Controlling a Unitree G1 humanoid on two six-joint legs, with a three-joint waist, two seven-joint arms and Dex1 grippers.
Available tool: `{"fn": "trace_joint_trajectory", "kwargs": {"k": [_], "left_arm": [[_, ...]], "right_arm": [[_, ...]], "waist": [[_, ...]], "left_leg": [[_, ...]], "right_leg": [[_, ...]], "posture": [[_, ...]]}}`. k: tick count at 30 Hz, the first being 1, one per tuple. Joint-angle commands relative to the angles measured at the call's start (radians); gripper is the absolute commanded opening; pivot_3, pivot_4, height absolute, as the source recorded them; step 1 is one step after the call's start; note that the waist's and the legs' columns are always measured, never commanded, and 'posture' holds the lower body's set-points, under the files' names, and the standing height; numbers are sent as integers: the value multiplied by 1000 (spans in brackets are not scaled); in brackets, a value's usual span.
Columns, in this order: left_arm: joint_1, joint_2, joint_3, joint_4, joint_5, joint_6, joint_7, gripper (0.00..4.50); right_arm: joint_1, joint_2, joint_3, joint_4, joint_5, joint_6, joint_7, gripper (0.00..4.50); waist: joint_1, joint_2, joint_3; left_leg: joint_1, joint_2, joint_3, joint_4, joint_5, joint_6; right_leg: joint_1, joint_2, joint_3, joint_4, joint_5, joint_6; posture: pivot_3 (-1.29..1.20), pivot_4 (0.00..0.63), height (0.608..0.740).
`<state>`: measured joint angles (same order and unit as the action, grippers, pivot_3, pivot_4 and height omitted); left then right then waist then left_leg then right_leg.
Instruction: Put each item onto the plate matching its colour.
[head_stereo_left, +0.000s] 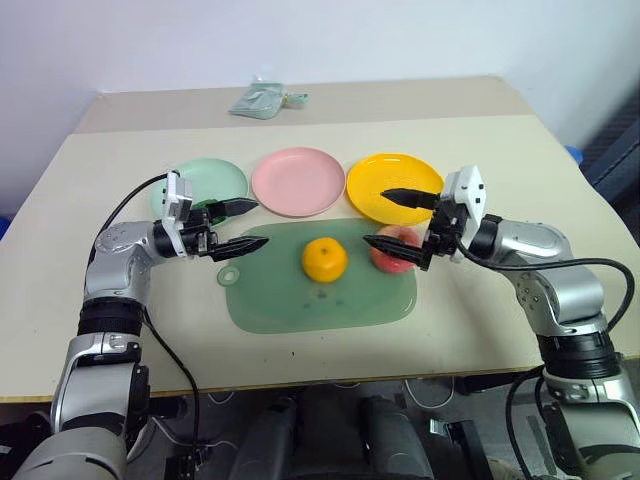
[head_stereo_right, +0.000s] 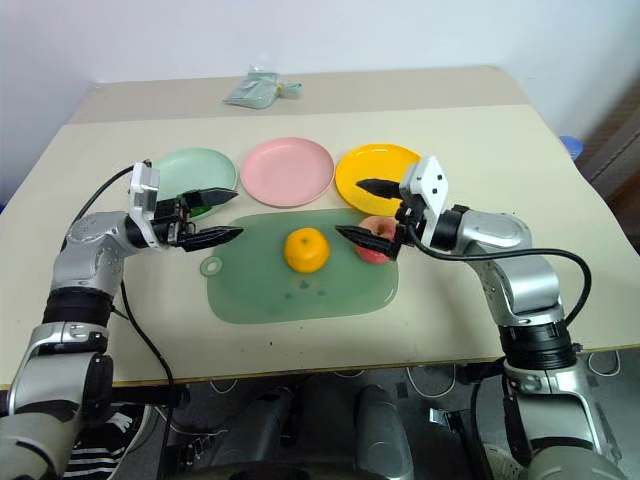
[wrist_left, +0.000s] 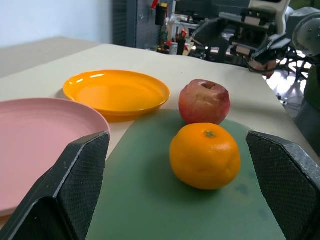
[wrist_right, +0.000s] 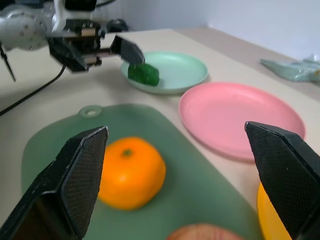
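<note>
The round orange item (head_stereo_left: 324, 259) and the pink-red item (head_stereo_left: 393, 250) lie on a translucent green mat (head_stereo_left: 300, 300). The dark green bumpy item (wrist_right: 143, 73) rests on the near edge of the mint green plate (head_stereo_left: 205, 180). Beside that plate stand the pink plate (head_stereo_left: 298, 181) and the yellow plate (head_stereo_left: 390, 185), both bare. My left gripper (head_stereo_left: 260, 223) is open at the mat's left end, pointing toward the orange item, with nothing in it. My right gripper (head_stereo_left: 374, 216) is open just over the pink-red item, its fingers (wrist_right: 280, 165) apart from the fruit.
A pale green packet (head_stereo_left: 262, 100) lies at the back of the table (head_stereo_left: 520, 160). The three plates form a row behind the mat. Bare tabletop lies to the left, to the right and in front of the mat.
</note>
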<state>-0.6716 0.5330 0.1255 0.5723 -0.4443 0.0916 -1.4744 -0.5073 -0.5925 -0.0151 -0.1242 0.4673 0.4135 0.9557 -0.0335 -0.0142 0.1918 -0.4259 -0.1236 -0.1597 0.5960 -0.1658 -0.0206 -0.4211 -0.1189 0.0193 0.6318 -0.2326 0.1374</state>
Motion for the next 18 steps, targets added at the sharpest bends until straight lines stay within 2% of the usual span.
{"fn": "trace_joint_trajectory", "kwargs": {"k": [1,5,13,18], "left_arm": [[1,-27,-42,-69,9,-12,-9,4457],[0,-53,-55,-95,6,-1,14,4457],[-35,-27,-42,-115,-4,46,29,4457],[-43,27,6,-100,-42,78,8,4457]], "right_arm": [[-14,-13,-38,-12,18,-15,8,4500],[-9,-22,-36,-33,30,-5,16,4500],[-34,-3,-18,-49,40,9,-13,4500],[-106,87,137,-60,-21,120,-87,4500]], "waist": [[6,0,0],[17,0,0],[17,0,0],[3,0,0]], "left_leg": [[0,0,0,0,0,0],[0,0,1,0,0,0],[0,0,1,0,0,0],[0,1,1,0,0,0]], "right_leg": [[0,0,0,0,0,0],[0,0,1,0,0,0],[0,0,1,0,0,0],[-2,0,1,0,0,0]], "posture": [[0,150,740],[0,150,740],[0,150,740],[0,150,740]]}}
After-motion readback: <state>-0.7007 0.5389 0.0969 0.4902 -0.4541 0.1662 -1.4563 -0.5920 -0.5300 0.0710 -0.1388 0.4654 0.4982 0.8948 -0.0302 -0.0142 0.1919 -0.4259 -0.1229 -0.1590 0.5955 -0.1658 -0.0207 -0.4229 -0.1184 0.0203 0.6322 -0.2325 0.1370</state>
